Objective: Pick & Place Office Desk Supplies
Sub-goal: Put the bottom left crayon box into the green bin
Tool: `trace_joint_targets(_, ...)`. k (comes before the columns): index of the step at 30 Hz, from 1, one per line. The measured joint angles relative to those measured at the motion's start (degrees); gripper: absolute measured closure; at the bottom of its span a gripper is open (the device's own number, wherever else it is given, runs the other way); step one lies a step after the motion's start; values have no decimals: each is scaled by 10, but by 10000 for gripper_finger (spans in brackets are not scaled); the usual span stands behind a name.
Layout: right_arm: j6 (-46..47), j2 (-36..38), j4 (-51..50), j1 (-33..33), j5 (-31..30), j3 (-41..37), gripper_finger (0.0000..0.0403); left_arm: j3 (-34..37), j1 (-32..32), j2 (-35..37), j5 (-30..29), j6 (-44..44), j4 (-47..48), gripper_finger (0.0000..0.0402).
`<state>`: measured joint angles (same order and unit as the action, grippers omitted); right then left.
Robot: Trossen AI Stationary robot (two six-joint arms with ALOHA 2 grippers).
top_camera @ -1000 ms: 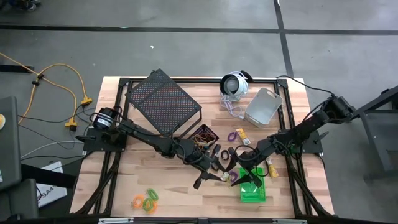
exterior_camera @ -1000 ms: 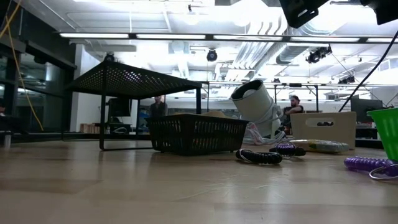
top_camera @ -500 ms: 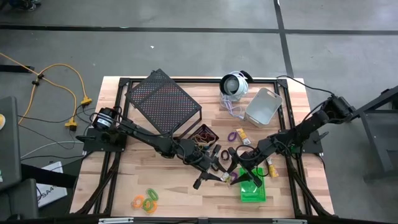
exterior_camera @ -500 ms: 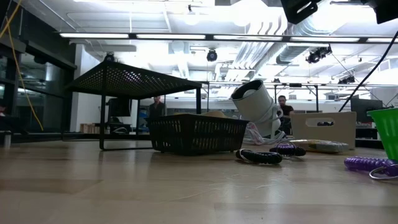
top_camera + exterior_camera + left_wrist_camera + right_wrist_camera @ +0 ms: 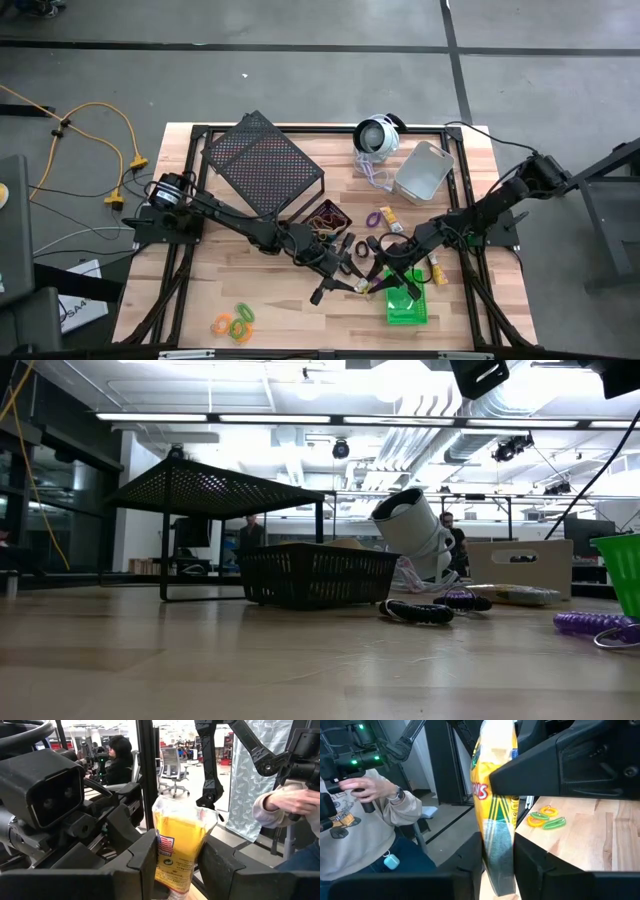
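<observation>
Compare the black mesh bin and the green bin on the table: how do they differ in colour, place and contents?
The black mesh bin is dark and sits mid-table beside the large mesh rack; the green bin is bright and sits near the table's front edge. Loops show inside the black bin; what the green one holds cannot be made out. Both are small open-topped containers.

Grey concrete floor with dark seams, orange cable lying on it; white ceiling with strip lights, pipes and ducts; office chair; patterned curtain.
</observation>
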<state>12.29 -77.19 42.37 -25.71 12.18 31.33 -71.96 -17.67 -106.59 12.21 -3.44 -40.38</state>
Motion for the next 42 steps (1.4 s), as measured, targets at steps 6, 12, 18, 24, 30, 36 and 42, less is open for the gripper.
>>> trace_joint_targets(6,0,0,0,0,0,0,341,0,0,0,0,0,0,282)
trace_joint_targets(12,0,0,0,0,0,0,340,0,0,0,0,0,0,282)
trace_joint_targets(18,0,0,0,0,0,0,340,0,0,0,0,1,0,281)
trace_joint_targets(24,0,0,-1,0,0,0,340,0,0,0,5,-3,0,262)
trace_joint_targets(30,0,0,-2,0,9,0,340,0,0,0,27,-25,0,217)
trace_joint_targets(36,15,0,-6,0,15,0,339,0,0,0,28,-28,0,183)
trace_joint_targets(42,50,0,-27,-2,23,0,339,0,0,0,28,-27,0,178)
